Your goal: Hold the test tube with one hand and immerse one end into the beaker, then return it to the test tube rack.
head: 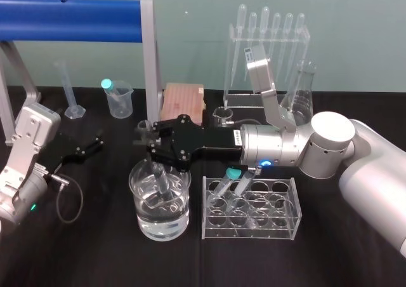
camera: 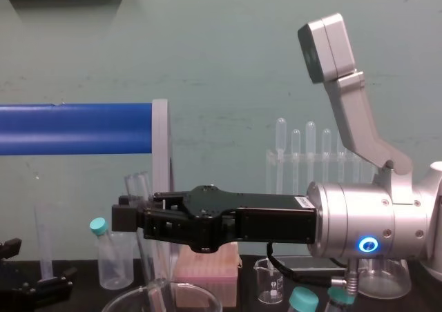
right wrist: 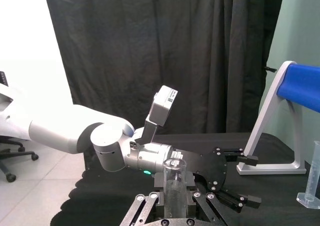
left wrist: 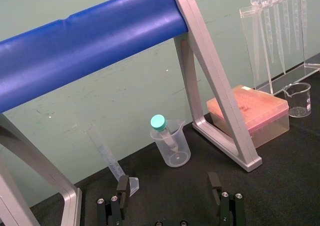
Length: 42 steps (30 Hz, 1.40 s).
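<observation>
In the left-middle of the head view, your left gripper (head: 89,147) sits idle with its fingers spread and nothing between them. Just left of centre, your right gripper (head: 147,138) pinches the test tube (head: 161,182), which tilts down into the beaker (head: 141,218). Its lower end seems to be under the water, though the glass blurs it. The test tube rack (head: 295,201) stands to the beaker's right, near it.

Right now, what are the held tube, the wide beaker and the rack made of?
The test tube, in the right gripper: clear glossy glass, seemingly, thin-walled with a lipped rim. The beaker: thicker glass, glinting rim. The test tube rack: probably acrylic, flat clear plates with pale edges.
</observation>
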Each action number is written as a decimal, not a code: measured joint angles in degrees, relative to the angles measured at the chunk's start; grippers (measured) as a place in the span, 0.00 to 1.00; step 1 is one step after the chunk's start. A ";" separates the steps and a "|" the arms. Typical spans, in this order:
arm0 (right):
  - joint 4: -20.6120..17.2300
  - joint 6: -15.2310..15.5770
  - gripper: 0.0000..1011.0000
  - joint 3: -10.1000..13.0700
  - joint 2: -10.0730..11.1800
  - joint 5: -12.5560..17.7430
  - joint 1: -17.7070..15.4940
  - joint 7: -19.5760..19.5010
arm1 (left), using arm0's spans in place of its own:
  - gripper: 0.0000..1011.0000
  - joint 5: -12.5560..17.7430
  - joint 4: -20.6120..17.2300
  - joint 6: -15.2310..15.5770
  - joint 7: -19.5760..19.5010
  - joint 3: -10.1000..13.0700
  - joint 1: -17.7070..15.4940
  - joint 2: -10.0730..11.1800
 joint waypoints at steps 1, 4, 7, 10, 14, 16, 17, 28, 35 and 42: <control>0.00 0.00 0.22 0.00 0.00 0.00 0.00 0.00 | 0.99 0.00 0.00 0.00 0.00 0.00 0.00 0.00; 0.00 0.00 0.22 0.00 0.00 0.00 0.00 0.00 | 0.99 0.00 0.00 0.00 0.00 0.00 0.00 0.00; 0.00 0.00 0.22 0.00 0.00 0.00 0.00 0.00 | 0.99 0.00 0.00 0.00 0.00 0.00 0.00 0.00; 0.00 0.00 0.22 0.00 0.00 0.00 0.00 0.00 | 0.99 0.00 0.00 0.00 0.00 0.00 0.00 0.00; 0.00 0.00 0.22 0.00 0.00 0.00 0.00 0.00 | 0.99 0.00 0.00 0.00 0.00 0.00 0.00 0.00; 0.00 0.00 0.22 0.00 0.00 0.00 0.00 0.00 | 0.99 0.00 0.00 0.00 0.00 0.00 0.00 0.00; 0.00 0.00 0.22 0.00 0.00 0.00 0.00 0.00 | 0.99 0.00 0.00 0.00 0.00 0.00 0.00 0.00; 0.00 0.00 0.22 0.00 0.00 0.00 0.00 0.00 | 0.99 0.00 0.00 0.00 0.00 0.00 0.00 0.00; 0.00 0.00 0.22 0.00 0.00 0.00 0.00 0.00 | 0.99 0.00 0.00 0.00 0.00 0.00 0.00 0.00; 0.00 0.00 0.22 0.00 0.00 0.00 0.00 0.00 | 0.99 0.00 0.00 0.00 0.00 0.00 0.00 0.00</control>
